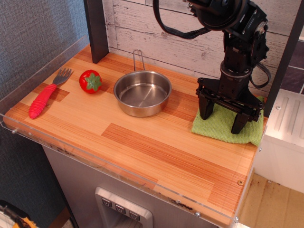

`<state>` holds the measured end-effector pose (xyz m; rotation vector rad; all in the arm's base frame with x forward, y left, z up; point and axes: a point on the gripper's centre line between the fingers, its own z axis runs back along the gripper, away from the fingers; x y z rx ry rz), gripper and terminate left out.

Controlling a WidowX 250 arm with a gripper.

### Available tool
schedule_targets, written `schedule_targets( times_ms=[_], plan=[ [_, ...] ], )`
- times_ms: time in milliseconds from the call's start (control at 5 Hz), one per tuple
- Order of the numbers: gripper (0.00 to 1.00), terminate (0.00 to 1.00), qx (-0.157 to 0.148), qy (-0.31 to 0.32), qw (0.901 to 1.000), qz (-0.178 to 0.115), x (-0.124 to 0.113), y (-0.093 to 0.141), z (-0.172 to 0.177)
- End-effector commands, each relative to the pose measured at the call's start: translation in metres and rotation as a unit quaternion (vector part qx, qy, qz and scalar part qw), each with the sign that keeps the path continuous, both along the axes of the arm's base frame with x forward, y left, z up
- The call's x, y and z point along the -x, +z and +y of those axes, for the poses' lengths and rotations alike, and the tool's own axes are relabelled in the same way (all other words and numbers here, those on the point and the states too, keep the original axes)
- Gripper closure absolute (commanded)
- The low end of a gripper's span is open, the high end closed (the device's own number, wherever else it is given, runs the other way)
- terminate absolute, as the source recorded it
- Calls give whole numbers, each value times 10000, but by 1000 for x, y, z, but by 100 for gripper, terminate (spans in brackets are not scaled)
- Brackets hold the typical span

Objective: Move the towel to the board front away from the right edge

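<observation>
The light-green towel [219,127] lies flat on the wooden board [142,142] at its right side, near the right edge and toward the back. My black gripper [222,121] stands upright over the towel, open, with both fingertips [205,112] down on or just above the cloth, one at the left part and one at the front right. The arm hides the towel's middle and back. Nothing is held between the fingers.
A steel pan [142,92] with a wire handle sits mid-back on the board. A red tomato toy [90,80] and a red-handled fork [45,96] lie at the left. A clear acrylic rim [118,173] edges the front. A white unit [285,137] stands right of the board.
</observation>
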<state>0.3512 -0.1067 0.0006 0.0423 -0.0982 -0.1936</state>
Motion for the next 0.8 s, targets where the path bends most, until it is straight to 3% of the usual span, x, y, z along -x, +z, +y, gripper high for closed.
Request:
schedule_targets(
  times_ms=[0, 200, 600],
  plan=[
    [0, 0, -523, -598, 9966, 197, 55, -7, 31],
    [0, 0, -564, -819, 9946, 304, 83, -11, 46],
    [0, 0, -334, -1037, 9923, 589, 129, -23, 56]
  ],
)
